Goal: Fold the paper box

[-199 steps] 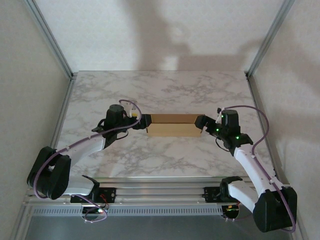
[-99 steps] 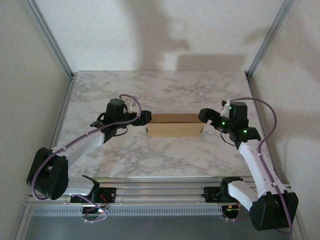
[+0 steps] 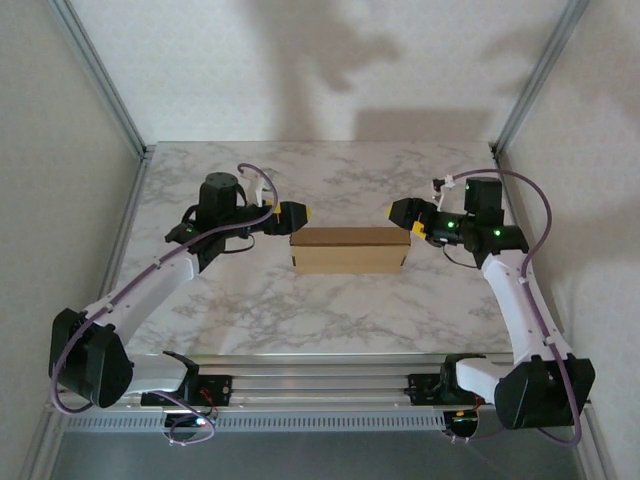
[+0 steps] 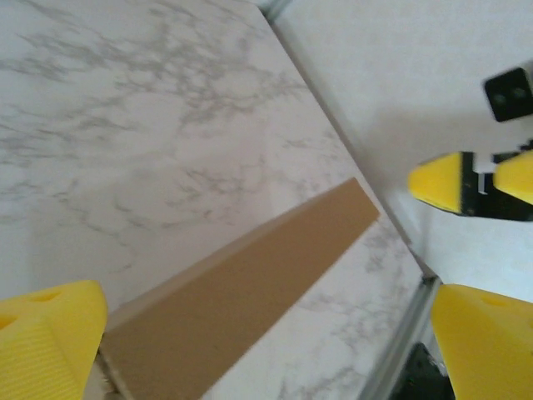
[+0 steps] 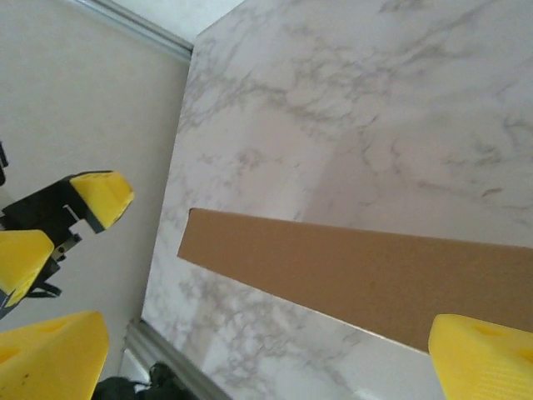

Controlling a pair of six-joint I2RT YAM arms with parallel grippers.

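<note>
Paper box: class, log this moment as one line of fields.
paper box: closed, on table | left gripper: open, over its left end | right gripper: open, over its right end | held: nothing

The paper box [image 4: 250, 283] lies flat on the marble table [image 4: 125, 125], a brown strip running from lower left to middle right. The left gripper's yellow fingertips [image 4: 50, 337] sit wide apart in the bottom corners. The right gripper [image 4: 476, 182] hangs at the right edge, clear of the box

Paper box [image 3: 350, 250] flat on marble table [image 3: 330, 310]
</note>
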